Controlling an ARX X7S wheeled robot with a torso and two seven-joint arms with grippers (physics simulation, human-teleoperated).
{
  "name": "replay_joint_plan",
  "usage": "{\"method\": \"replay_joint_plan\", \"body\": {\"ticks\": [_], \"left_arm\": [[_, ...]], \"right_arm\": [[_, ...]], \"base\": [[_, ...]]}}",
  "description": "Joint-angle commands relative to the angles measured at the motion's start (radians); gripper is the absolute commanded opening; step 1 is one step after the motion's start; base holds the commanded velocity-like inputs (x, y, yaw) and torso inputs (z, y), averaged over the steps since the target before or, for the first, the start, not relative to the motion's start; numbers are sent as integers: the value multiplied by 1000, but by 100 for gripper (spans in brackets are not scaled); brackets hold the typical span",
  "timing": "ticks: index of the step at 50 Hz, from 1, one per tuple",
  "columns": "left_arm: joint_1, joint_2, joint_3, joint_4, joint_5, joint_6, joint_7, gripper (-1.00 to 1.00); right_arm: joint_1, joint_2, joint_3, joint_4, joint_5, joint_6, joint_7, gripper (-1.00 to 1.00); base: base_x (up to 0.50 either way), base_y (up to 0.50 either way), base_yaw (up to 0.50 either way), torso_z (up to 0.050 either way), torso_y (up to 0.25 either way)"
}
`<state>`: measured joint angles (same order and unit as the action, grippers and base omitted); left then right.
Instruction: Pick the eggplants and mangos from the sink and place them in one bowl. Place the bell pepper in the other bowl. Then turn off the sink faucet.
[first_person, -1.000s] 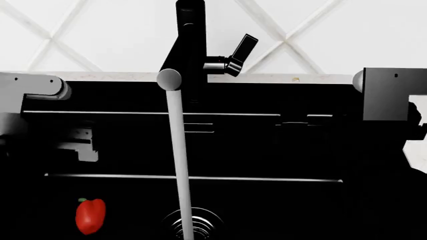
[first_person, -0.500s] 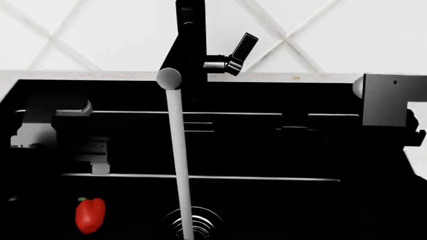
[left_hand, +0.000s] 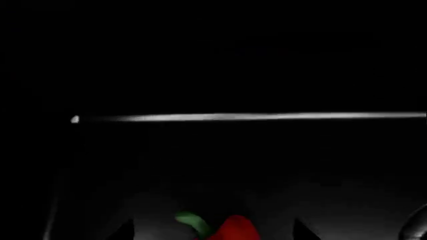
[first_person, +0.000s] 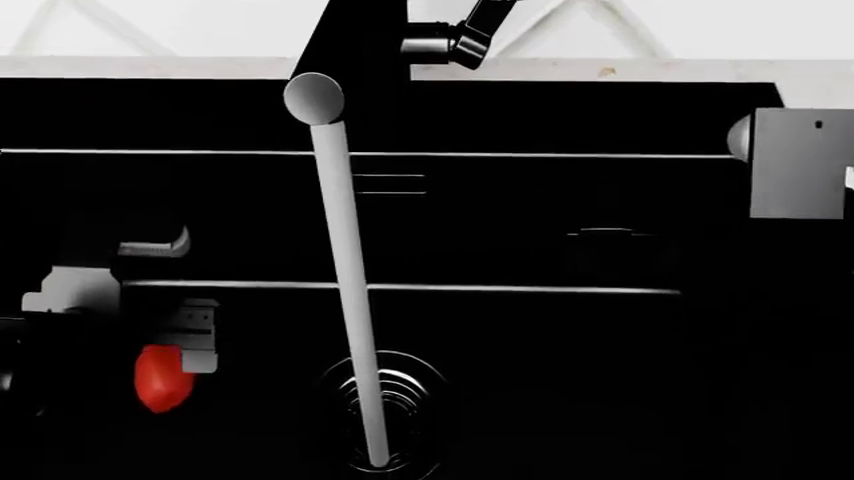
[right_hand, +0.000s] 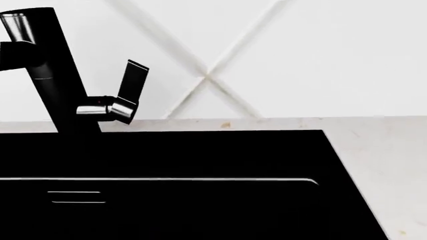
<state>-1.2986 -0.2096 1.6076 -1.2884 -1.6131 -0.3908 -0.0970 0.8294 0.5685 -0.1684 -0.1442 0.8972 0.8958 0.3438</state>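
Here your sink (first_person: 561, 330) fills most of the head view, a black basin with thin pale edge lines, and the only produce you can see inside it is the bell pepper (first_person: 159, 378), lying on the floor near the basin's left side, well apart from the ringed chrome drain (first_person: 400, 415) at the middle. Your left gripper (first_person: 167, 345) is down inside the basin right at the pepper, its pale fingers just above and beside the red body; in the left wrist view the pepper (left_hand: 233, 230) with its green stem (left_hand: 191, 221) sits at the picture's edge between two dark finger shapes, but you cannot tell whether the jaws are closed on it or merely around it. Water from the sink faucet (first_person: 350, 290) runs as a slim grey stream from its rounded head down toward the drain, with the black faucet body and its tilted lever handle (right_hand: 130, 92) standing on the pale counter (right_hand: 380, 160) behind the basin. Your right arm's grey block (first_person: 798, 165) hangs at the basin's right edge; its gripper is out of sight
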Motion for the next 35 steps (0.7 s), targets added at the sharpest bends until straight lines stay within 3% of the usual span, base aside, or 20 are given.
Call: {"method": "replay_joint_plan", "body": {"ticks": [1,25,26,35], "left_arm": [[-2,12,0,-19,2,6,14,100],[4,14,-12,-20,-66,-27,-3,100],[1,18,-2,-19,-51,11,20,-100],[-14,12,5,-18,-81,-26,2,-100]], "right_arm": [[48,13,7,-14,23,61,13,100],[42,4,-12,5,14,41,-6,100],[43,4,-15,7,13,40,-7,100],[37,4,-16,9,12,35,-8,100]], "base": [[0,0,0,1,-199],[4,0,0,1,-191],[0,0,-3,0,0],[0,0,0,0,0]]}}
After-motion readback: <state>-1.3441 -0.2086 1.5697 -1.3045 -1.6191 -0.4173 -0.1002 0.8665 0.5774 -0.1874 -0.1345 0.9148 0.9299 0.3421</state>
